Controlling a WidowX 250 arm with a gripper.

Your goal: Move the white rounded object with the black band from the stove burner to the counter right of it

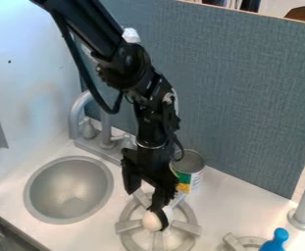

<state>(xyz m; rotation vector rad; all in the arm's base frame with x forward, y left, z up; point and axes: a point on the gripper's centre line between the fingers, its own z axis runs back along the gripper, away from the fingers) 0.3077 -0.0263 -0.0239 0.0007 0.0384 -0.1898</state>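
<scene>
White rounded thing (152,221): on or just above the left burner (128,226), near its middle, its pale surface showing to the left and right of the dark tip.
Gripper (159,211): hanging over the far half of that burner, its lowest part crossing in front of the white thing.
Which way the thing lies: directly below the gripper's end, and a little to the near side, with no sideways offset to speak of.
Grip: whether the gripper is open or closed, or has hold of the white thing, I cannot tell.
Long axis: none that I can make out; the outline seems roundish, though the black tip hides part of it.
Tin can (190,166): upright, far and to the right of the white thing, partly behind the gripper.
Sink (69,186): left of the burner, with the faucet (78,108) beyond it.
Blue thing (275,241): near and to the right, beside the right burner (237,242).
Arm: only one, coming in from the far left.
</scene>
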